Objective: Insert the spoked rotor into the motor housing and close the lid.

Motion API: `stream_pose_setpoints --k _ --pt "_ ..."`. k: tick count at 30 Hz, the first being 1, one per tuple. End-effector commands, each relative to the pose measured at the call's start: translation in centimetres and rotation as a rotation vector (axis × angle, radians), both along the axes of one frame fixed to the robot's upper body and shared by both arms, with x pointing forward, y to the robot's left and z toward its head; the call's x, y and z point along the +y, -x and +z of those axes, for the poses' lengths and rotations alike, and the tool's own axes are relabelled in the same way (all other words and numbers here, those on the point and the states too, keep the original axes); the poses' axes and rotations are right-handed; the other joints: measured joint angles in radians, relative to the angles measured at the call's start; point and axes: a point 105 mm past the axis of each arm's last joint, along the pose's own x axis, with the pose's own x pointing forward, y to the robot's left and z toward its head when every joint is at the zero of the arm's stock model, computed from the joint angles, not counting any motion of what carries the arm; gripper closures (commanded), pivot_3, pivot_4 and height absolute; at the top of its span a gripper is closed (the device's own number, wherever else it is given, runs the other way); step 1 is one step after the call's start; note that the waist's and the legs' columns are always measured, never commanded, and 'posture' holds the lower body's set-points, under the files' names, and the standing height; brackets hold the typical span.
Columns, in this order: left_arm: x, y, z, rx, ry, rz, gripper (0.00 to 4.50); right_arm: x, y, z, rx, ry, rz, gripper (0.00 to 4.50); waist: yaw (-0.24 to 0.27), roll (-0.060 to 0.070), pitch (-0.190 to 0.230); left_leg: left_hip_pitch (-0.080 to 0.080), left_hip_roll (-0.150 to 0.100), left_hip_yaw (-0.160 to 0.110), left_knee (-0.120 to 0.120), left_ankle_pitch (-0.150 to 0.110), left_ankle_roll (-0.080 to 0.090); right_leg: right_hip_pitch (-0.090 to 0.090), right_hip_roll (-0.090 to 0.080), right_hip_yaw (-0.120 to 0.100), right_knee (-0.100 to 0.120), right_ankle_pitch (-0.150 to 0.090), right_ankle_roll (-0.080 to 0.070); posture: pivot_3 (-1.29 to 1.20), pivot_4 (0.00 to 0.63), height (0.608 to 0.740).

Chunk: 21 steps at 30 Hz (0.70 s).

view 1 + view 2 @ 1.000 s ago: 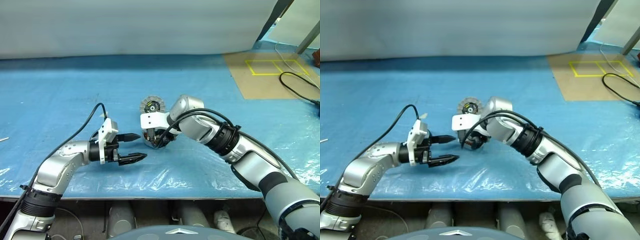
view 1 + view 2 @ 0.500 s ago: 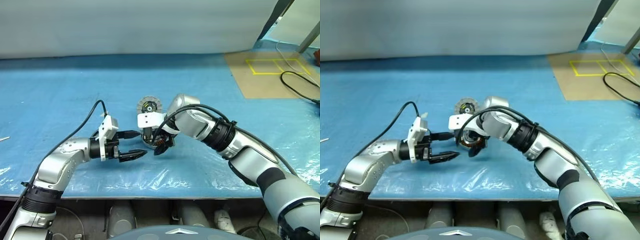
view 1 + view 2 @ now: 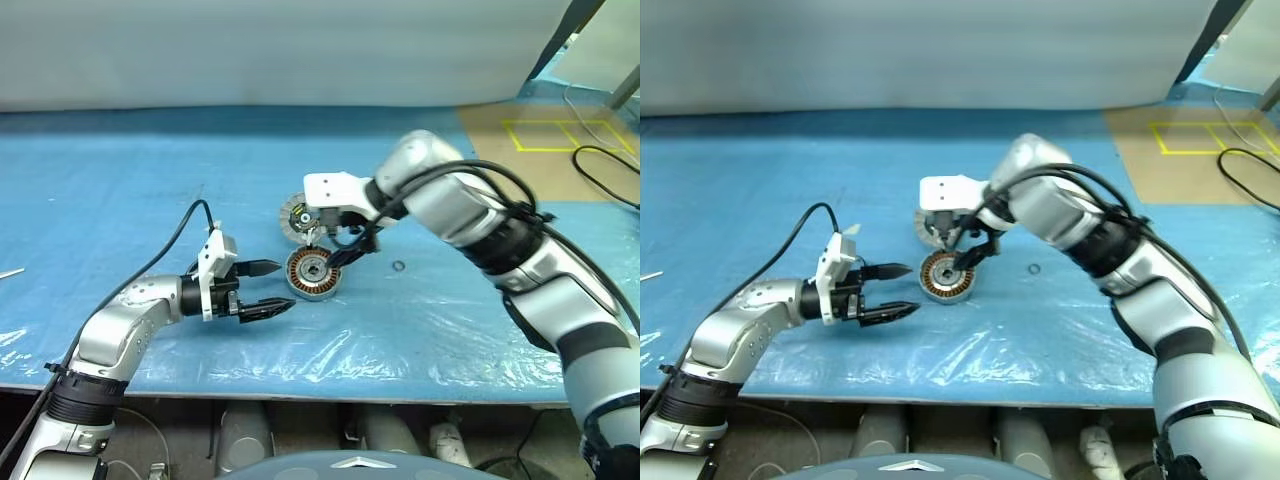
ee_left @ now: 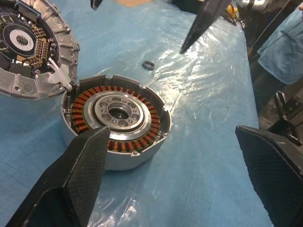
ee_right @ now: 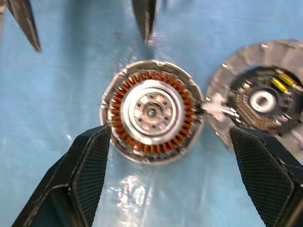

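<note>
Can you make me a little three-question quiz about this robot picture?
1. True or false: the lid is shut over the motor housing.
2. What colour are the windings inside the housing?
3. The right pincer is: A) open above the housing, B) shut on the lid, C) resting flat on the table.

Key: 1 false, the lid lies open beside it. 2 copper-brown. 3 A.
</note>
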Motion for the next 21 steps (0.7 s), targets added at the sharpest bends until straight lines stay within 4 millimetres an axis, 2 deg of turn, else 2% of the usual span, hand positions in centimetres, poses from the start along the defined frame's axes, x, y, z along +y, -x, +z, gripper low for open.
stream_pose_setpoints --k 1,5,10,14,18,21 --pt "-0.2 0.8 1.6 -0.05 0.029 -0.017 0.0 -1.5 0.3 0.9 -0.102 -0.219 -0.069 0.32 0.001 0.001 0.0 0.0 0.0 0.0 0.0 0.0 0.0 0.0 0.0 0.0 0.0 0.0 0.0 0.0 0.15 0.74" --pt "-0.2 1.2 2.1 -0.062 0.04 -0.015 0.0 -5.6 0.0 -0.3 -0.119 -0.517 -0.371 0.32 0.001 0.001 0.001 0.0 0.0 0.001 0.0 0.0 0.0 -0.001 0.001 0.001 0.0 0.0 0.0 0.0 0.15 0.74" --pt "-0.3 0.9 2.4 -0.063 0.05 -0.01 0.0 -8.3 0.3 -2.8 -0.072 -0.683 -0.644 0.32 -0.005 0.002 0.0 0.001 -0.001 0.001 0.001 0.0 0.0 0.0 0.001 0.003 -0.001 -0.001 0.001 0.0 0.15 0.74" --pt "-0.8 0.4 2.4 -0.054 0.056 -0.023 0.0 -9.7 0.4 -5.7 -0.108 -0.682 -0.784 0.32 -0.001 0.002 0.0 0.002 -0.001 0.001 0.0 0.0 0.0 0.0 0.0 0.003 -0.001 -0.001 0.001 0.0 0.15 0.74" --pt "-1.0 0.2 2.4 -0.053 0.055 -0.041 0.0 -10.1 0.2 -7.7 -0.141 -0.642 -0.837 0.32 -0.003 0.002 0.0 0.002 -0.002 0.001 0.0 0.0 0.0 0.0 0.0 0.003 -0.002 -0.001 0.002 0.0 0.15 0.74" --pt "-1.0 0.1 2.4 -0.052 0.05 -0.048 0.0 -11.4 -0.3 -8.5 -0.176 -0.624 -0.902 0.32 -0.003 0.002 0.0 0.001 -0.002 0.001 -0.001 0.0 0.0 0.0 0.0 0.003 -0.002 -0.002 0.003 0.0 0.15 0.74"
